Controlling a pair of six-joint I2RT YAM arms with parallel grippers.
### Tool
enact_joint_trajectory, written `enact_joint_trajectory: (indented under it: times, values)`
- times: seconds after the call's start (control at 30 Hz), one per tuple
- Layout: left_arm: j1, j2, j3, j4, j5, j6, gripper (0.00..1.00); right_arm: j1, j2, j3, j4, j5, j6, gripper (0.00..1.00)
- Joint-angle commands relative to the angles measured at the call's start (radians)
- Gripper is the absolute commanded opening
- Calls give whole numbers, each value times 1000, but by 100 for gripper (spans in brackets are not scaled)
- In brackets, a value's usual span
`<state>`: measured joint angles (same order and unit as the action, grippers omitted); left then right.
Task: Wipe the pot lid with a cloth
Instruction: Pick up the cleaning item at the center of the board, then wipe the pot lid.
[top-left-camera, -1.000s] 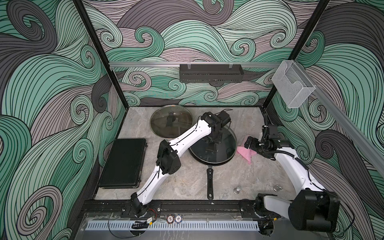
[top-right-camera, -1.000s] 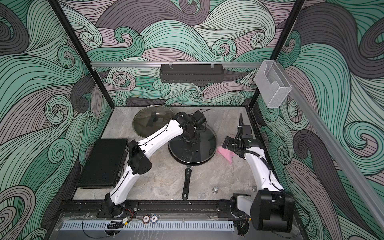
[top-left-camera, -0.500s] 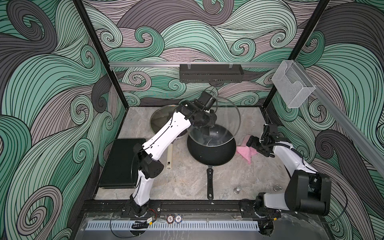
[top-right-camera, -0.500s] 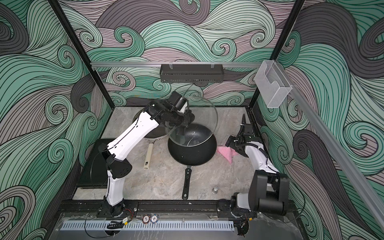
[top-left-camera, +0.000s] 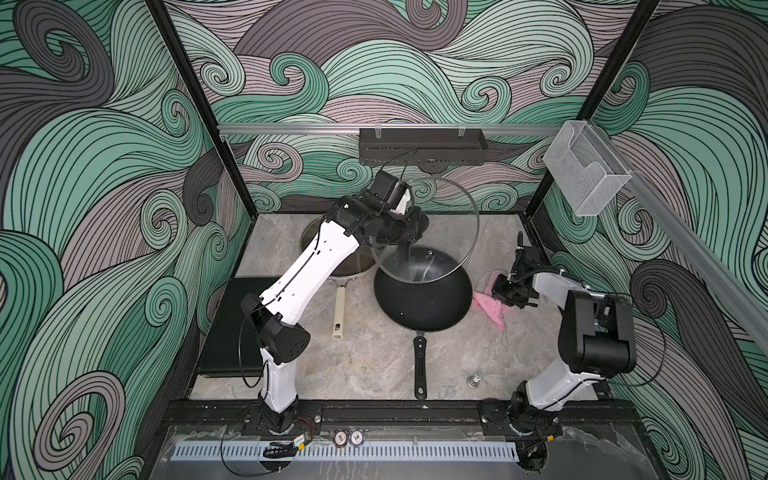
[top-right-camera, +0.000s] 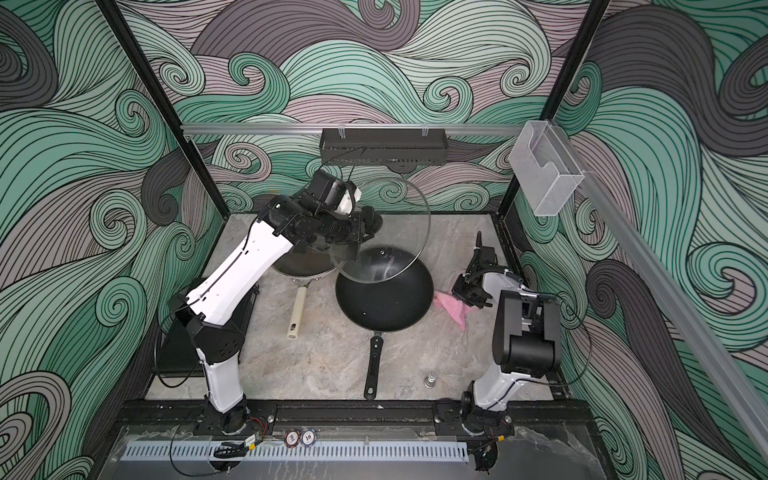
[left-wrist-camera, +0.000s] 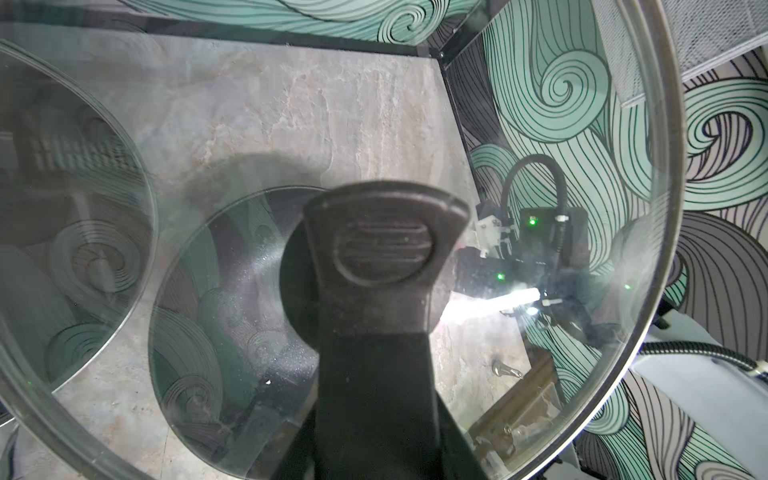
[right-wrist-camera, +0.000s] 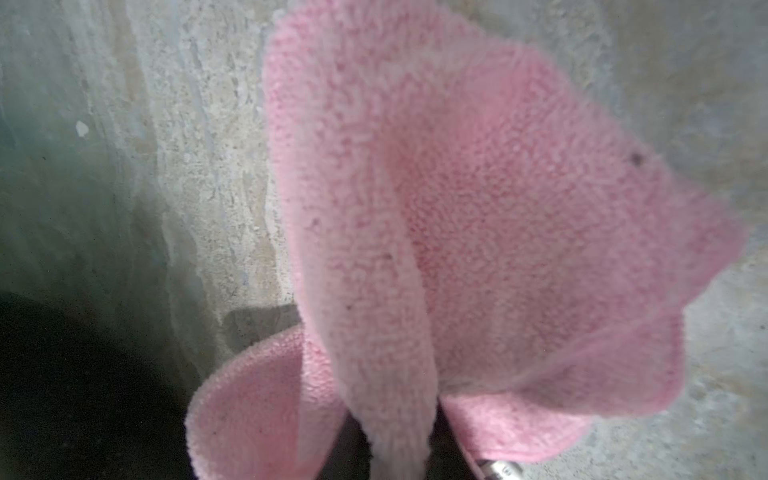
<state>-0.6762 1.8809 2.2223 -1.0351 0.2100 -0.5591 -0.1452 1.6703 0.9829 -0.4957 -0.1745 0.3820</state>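
Observation:
The pot lid (top-left-camera: 451, 224) (top-right-camera: 397, 232), round clear glass with a metal rim, hangs tilted above the black wok (top-left-camera: 424, 303). My left gripper (top-left-camera: 411, 226) (top-right-camera: 365, 226) is shut on the lid's black handle (left-wrist-camera: 382, 257). In the left wrist view the glass (left-wrist-camera: 249, 124) fills the frame. The pink terry cloth (top-left-camera: 486, 305) (top-right-camera: 451, 309) (right-wrist-camera: 478, 208) lies on the table just right of the wok. My right gripper (top-left-camera: 505, 293) (top-right-camera: 465, 293) (right-wrist-camera: 395, 449) is closing on a bunched fold of it, low at the table.
A second glass lid (top-left-camera: 357, 264) sits on a pan with a beige handle (top-left-camera: 338, 311) behind my left arm. The wok's black handle (top-left-camera: 419, 365) points to the front. A black slab (top-left-camera: 226, 328) lies left, a small metal knob (top-left-camera: 475, 379) front right.
My left arm has lifted the lid off the wok and tipped it up on edge. My right gripper is closing on the cloth.

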Motion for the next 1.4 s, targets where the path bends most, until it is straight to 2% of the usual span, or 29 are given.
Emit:
enact_joint_trajectory:
  times: [0.0,0.17,0.3,0.37,0.53,0.73,0.9,1.03,1.13,1.37]
  values:
    - [56,-121,-6,258,180,-23,0,-8,-103,27,-11,12,-5,0]
    - [116,-174,-69,365,320,-51,0,-8,-311,91,-59,8,-11,0]
    - [185,-236,-194,583,512,-167,0,-4,-435,140,13,-150,29,0]
    - [206,-270,-218,617,537,-171,0,7,-448,185,38,-218,55,0]
    - [247,-322,-256,628,564,-160,0,83,-427,308,131,-343,139,0]
    - [273,-389,-380,782,657,-208,0,184,-388,425,431,-465,306,0]
    - [282,-416,-464,921,690,-307,0,213,-336,456,764,-528,540,0]
    - [280,-427,-533,1092,711,-412,0,252,-290,479,888,-524,623,0]
    - [271,-421,-536,1068,720,-398,0,273,-257,495,975,-522,679,0]
    - [225,-413,-562,1128,741,-413,0,344,-147,608,982,-516,688,0]
